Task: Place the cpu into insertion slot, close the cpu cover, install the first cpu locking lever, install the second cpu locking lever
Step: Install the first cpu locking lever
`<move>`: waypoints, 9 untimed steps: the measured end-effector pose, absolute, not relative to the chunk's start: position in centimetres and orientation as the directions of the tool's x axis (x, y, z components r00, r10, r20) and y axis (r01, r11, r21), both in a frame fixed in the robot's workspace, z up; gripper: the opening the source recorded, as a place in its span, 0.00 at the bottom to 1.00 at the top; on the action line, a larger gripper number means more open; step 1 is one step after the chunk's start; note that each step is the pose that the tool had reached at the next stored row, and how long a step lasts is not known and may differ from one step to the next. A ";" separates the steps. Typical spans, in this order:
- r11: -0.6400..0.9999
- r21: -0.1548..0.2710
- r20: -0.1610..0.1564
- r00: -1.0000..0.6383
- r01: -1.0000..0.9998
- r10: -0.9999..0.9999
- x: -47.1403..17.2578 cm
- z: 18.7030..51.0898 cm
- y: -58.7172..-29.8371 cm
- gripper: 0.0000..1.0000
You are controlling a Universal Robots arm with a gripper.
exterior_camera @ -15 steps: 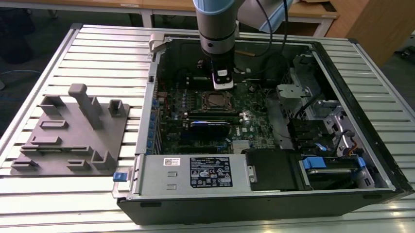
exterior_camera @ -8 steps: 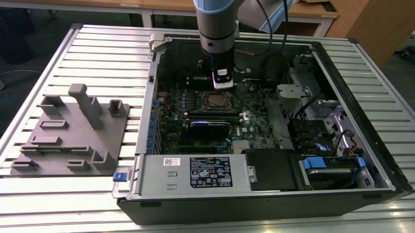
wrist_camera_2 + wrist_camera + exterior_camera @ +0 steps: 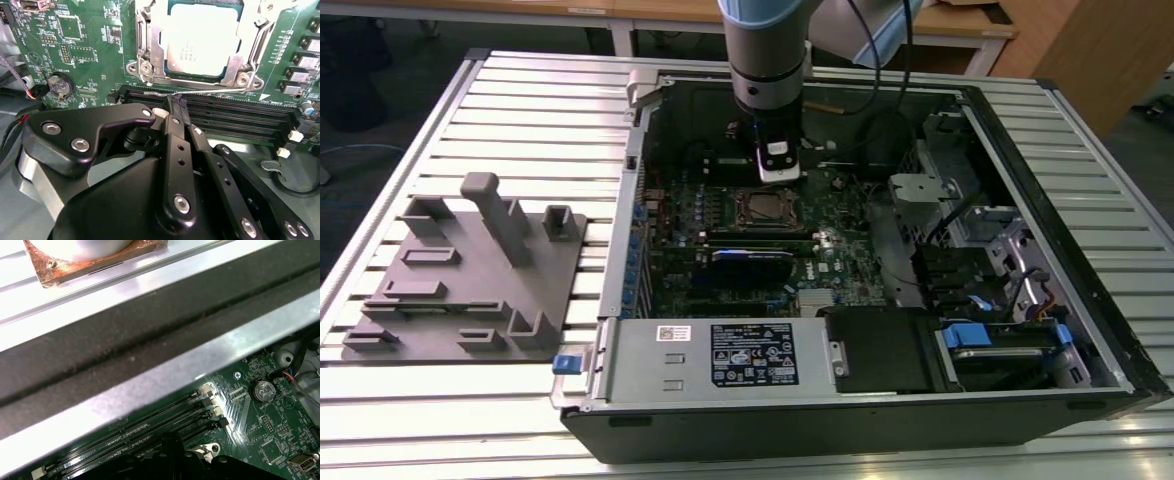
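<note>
The cpu (image 3: 200, 40) lies flat in the insertion slot (image 3: 765, 208) on the green board, silver top up. The cpu cover (image 3: 154, 47), a silver frame, lies down around the chip's edges. A thin wire locking lever (image 3: 215, 91) runs along the socket side nearest the memory slots. My gripper (image 3: 173, 103) has its black fingers (image 3: 170, 135) pressed together, and their tips sit right at this lever's bent end. In the exterior view the gripper (image 3: 777, 172) hangs inside the open computer case, just behind the socket.
Long black memory slots (image 3: 235, 112) lie between the gripper and the socket. A coin battery (image 3: 59, 85) sits on the board nearby. The case wall (image 3: 150, 340) is close by. A grey fixture block (image 3: 467, 270) stands on the table at the exterior view's left.
</note>
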State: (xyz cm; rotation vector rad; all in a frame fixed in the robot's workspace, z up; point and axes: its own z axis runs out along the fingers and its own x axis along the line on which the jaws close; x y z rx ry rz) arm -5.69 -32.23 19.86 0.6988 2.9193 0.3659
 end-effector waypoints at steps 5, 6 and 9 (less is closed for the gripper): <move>0.864 0.260 -0.058 -0.887 0.430 0.459 -5.6 19.8 -32.2 0.11; 0.864 0.260 -0.058 -0.887 0.430 0.459 -5.5 19.8 -32.2 0.11; 0.864 0.260 -0.058 -0.887 0.430 0.459 -5.5 19.8 -32.3 0.11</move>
